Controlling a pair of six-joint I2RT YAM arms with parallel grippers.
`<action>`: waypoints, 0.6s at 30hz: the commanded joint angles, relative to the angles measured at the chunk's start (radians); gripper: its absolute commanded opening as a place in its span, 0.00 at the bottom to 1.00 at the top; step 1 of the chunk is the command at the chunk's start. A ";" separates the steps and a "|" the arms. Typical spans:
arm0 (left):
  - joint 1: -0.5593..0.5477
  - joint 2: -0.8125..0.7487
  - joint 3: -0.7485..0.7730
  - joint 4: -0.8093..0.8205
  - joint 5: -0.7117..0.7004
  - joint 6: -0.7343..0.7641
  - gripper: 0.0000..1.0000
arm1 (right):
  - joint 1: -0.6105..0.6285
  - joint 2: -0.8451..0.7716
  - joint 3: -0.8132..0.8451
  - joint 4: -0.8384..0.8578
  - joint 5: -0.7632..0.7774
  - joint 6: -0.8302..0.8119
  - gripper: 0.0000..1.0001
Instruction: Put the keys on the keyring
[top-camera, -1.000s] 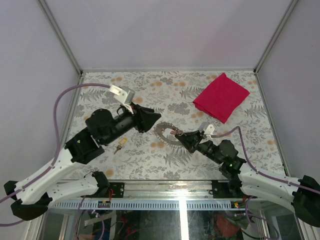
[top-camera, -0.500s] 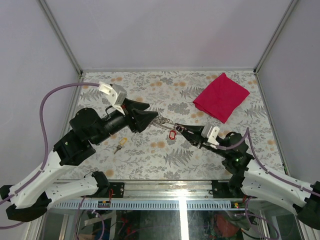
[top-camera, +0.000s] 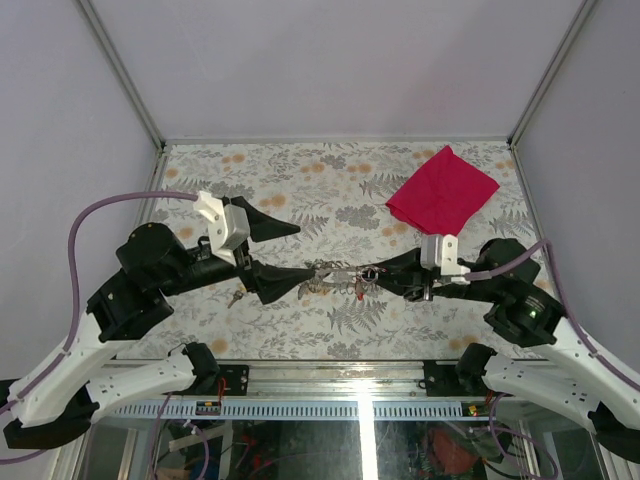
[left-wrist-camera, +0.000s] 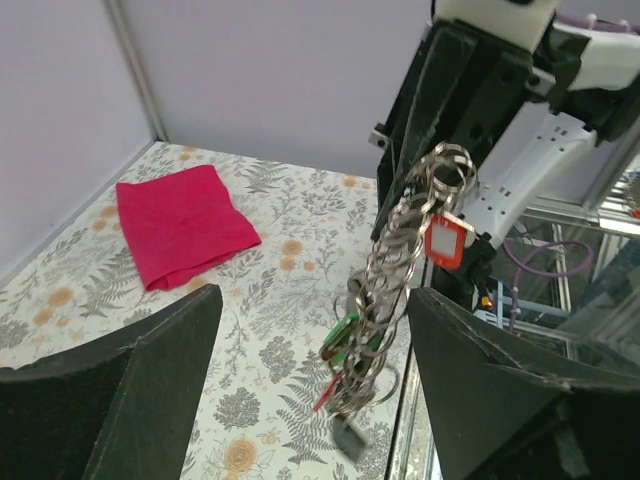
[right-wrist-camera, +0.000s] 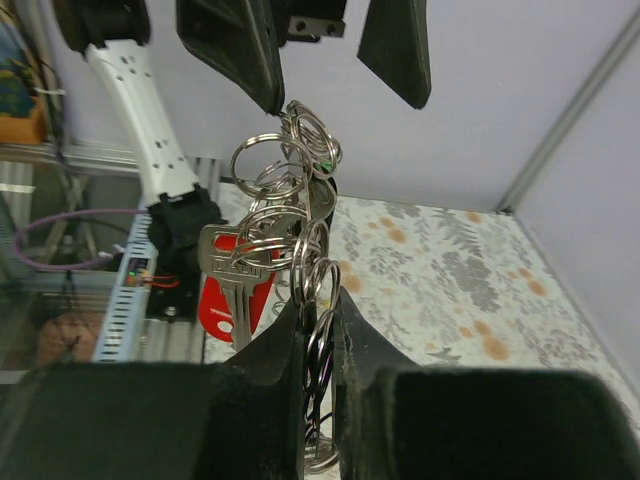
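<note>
A chain of silver rings, the keyring (top-camera: 335, 277), hangs in the air between my two grippers. My right gripper (top-camera: 368, 273) is shut on one end of it; in the right wrist view the fingers (right-wrist-camera: 285, 350) pinch the rings (right-wrist-camera: 318, 265). A red-headed key (right-wrist-camera: 232, 290) hangs on the chain, also visible in the left wrist view (left-wrist-camera: 447, 240) above a green tag (left-wrist-camera: 345, 338). My left gripper (top-camera: 300, 256) stands open around the chain's other end, its fingers (left-wrist-camera: 150, 370) wide apart and the tip of one touching it. A brass key (top-camera: 236, 297) lies on the table by my left arm.
A red cloth (top-camera: 442, 192) lies folded at the back right of the floral table (top-camera: 330, 190), and shows in the left wrist view (left-wrist-camera: 180, 225). Metal frame posts stand at the back corners. The table's near edge is a metal rail (top-camera: 330, 385).
My left gripper has opened and let go of the chain end it held. Both arms have lifted, and the chain now hangs from the right gripper alone.
</note>
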 joint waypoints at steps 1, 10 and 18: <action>0.003 -0.026 -0.021 0.020 0.080 0.039 0.78 | -0.002 0.014 0.128 -0.072 -0.097 0.104 0.00; 0.003 -0.035 -0.071 0.106 0.201 -0.024 0.78 | -0.002 0.076 0.235 -0.136 -0.121 0.136 0.00; 0.003 -0.031 -0.108 0.130 0.218 -0.049 0.72 | -0.002 0.098 0.262 -0.139 -0.101 0.152 0.00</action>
